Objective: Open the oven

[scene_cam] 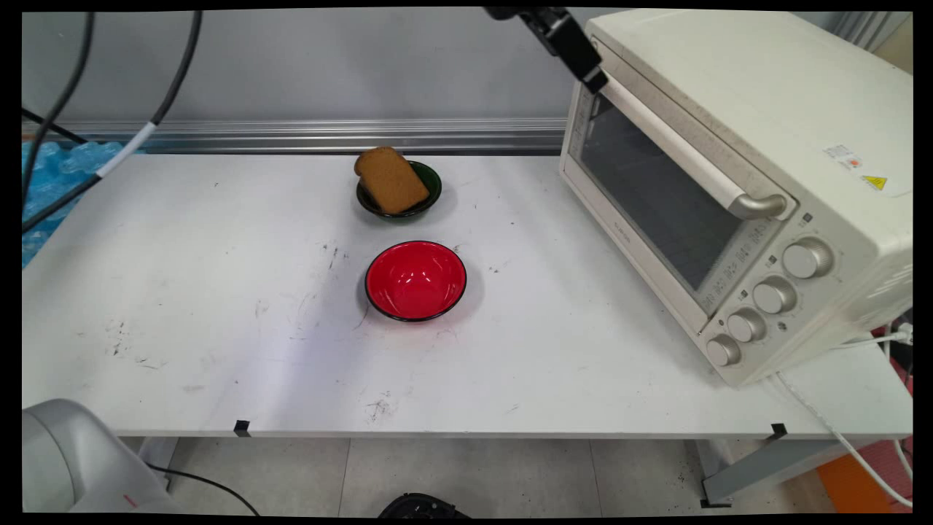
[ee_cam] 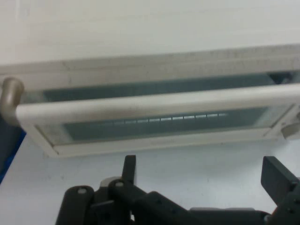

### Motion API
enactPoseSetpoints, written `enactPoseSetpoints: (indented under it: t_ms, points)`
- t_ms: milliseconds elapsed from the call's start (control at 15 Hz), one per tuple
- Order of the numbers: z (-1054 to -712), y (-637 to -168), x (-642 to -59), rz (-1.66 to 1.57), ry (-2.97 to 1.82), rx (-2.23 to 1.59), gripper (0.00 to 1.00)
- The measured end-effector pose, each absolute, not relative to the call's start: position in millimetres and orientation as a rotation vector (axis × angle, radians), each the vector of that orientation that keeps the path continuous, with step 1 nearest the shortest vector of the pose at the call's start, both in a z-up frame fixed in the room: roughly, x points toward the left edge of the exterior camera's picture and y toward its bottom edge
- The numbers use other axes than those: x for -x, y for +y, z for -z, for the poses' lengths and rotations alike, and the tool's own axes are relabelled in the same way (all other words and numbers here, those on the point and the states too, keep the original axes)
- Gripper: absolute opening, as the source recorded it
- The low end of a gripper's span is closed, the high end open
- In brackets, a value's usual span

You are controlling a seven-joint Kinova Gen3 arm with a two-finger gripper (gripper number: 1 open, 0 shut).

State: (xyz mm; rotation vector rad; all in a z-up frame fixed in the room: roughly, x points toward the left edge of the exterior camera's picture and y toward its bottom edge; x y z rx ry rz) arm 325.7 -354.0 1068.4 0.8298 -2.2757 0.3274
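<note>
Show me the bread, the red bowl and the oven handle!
bread [scene_cam: 391, 180], main view, middle of the slice.
red bowl [scene_cam: 415, 280], main view, inside bottom.
oven handle [scene_cam: 681, 151], main view, middle of the bar.

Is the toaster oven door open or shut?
Shut. The toaster oven door sits flush in its frame, handle untouched; the open gripper hovers before it.

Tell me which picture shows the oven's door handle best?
The hand view: the door handle stretches right across it, close up, above the open gripper. The main view shows the whole toaster oven, but its handle is a slanted bar, with the gripper at its far end.
</note>
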Motion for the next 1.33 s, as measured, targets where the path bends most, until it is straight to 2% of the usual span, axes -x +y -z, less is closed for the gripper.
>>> enactPoseSetpoints:
  t_ms: [533,600,1333]
  points:
    - [-1055,-388,-280,-0.352,-2.264,-0.822,1.00]
    - [-1054,-391,-275,-0.357,-2.262,-0.825,0.00]
    - [-1038,-416,-249,-0.363,-2.287,-0.868,0.00]
